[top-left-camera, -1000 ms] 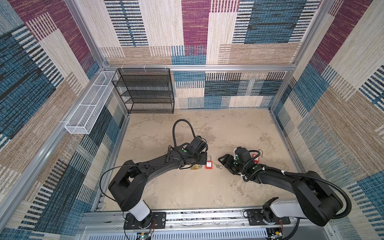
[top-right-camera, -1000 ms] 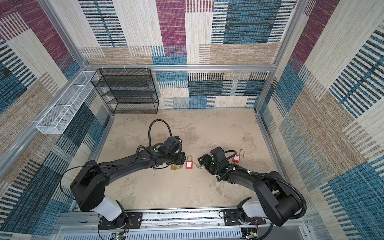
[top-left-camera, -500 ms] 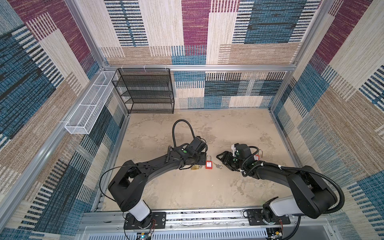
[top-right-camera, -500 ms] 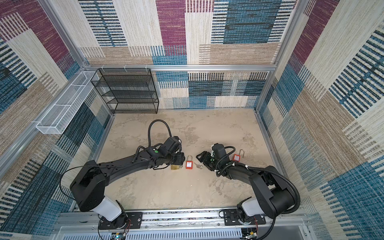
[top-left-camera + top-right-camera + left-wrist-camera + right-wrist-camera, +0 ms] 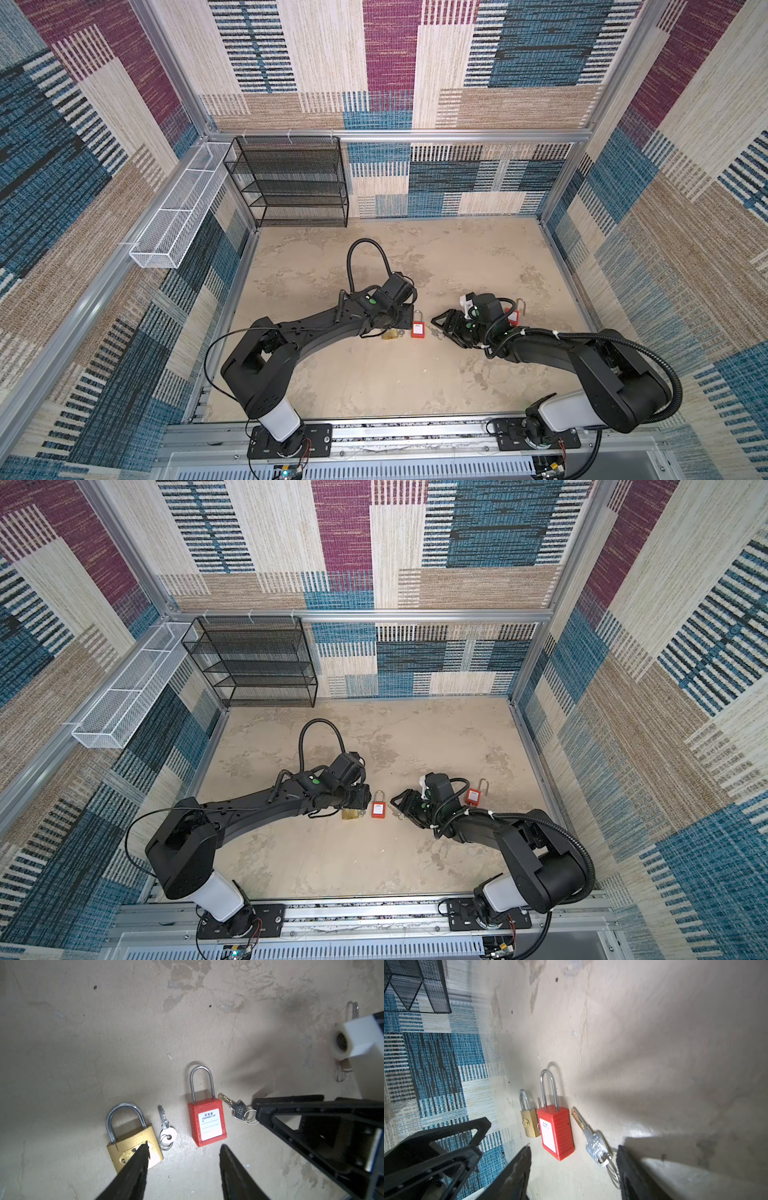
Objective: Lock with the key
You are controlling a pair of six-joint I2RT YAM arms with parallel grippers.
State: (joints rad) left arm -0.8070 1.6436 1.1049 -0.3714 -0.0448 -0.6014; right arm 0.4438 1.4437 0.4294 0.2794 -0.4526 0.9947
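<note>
A red padlock point(image 5: 417, 329) point(image 5: 377, 810) lies flat on the beige floor between my two grippers, its shackle pointing toward the back wall. Its key point(image 5: 234, 1106) point(image 5: 591, 1140), with a silver head, a brass blade and a wire ring, lies just to its right. My right gripper point(image 5: 573, 1148) point(image 5: 442, 328) is open and low over the floor, with the key's head and the padlock's lower end between its fingers. My left gripper point(image 5: 184, 1148) point(image 5: 361, 800) is open too. One of its fingertips covers a brass padlock point(image 5: 133, 1147), the other stands below the red padlock point(image 5: 207, 1124).
A small silver key point(image 5: 166, 1126) on a ring lies between the brass padlock point(image 5: 390, 334) and the red one. A second red padlock point(image 5: 514, 318) point(image 5: 472, 796) lies behind the right wrist. A black mesh shelf point(image 5: 291, 183) and a white wire basket point(image 5: 178, 208) stand at the back left.
My right gripper has slid left along the floor, up to the key and the red padlock. The left arm and the padlocks have stayed in place.
</note>
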